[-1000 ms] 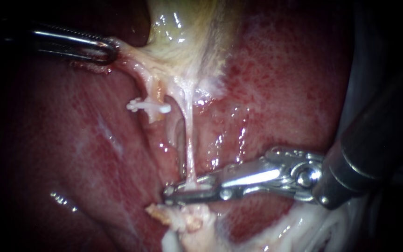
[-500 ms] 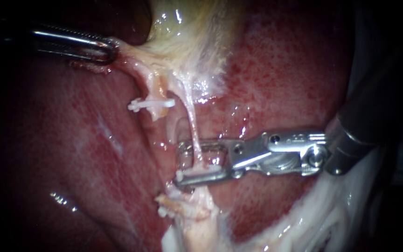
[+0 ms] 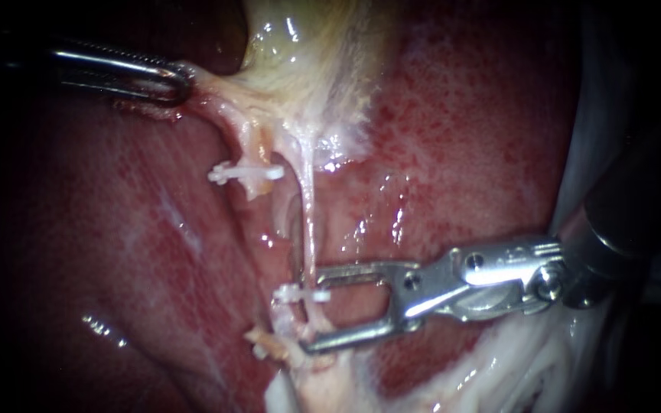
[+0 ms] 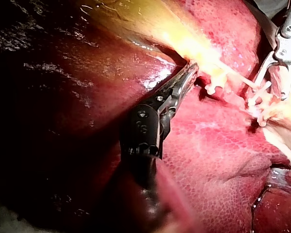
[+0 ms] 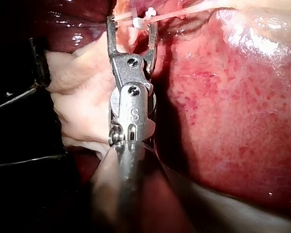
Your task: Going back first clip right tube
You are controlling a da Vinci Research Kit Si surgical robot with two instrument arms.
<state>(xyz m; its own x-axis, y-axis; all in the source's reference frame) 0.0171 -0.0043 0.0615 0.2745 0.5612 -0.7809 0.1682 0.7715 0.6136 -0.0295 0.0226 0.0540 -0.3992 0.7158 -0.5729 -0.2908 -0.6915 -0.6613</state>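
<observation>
The thin pale right tube point(image 3: 309, 222) runs down from the gallbladder point(image 3: 307, 53) over the liver point(image 3: 460, 138). A white clip point(image 3: 300, 294) sits across its lower end. My right instrument point(image 3: 314, 310) has its jaws wide open, one on either side of that clip, touching neither it nor the tube. The right wrist view shows the same open jaws point(image 5: 131, 22) with the clip point(image 5: 141, 19) just ahead. Another white clip point(image 3: 245, 173) sits on the left tube point(image 3: 250, 145). My left instrument point(image 3: 177, 80) is shut on gallbladder tissue, pulling it taut, as the left wrist view point(image 4: 186, 77) confirms.
Frayed pale tissue point(image 3: 300, 359) lies below the right instrument's lower jaw. White gauze-like material point(image 3: 514, 359) lies under the right shaft point(image 3: 621, 229). Dark red liver point(image 3: 116, 252) fills the left side.
My right instrument's jaws went from shut around the right tube to wide open, leaving a white clip on it. The instrument has drawn back slightly to the right. The left instrument held still.
</observation>
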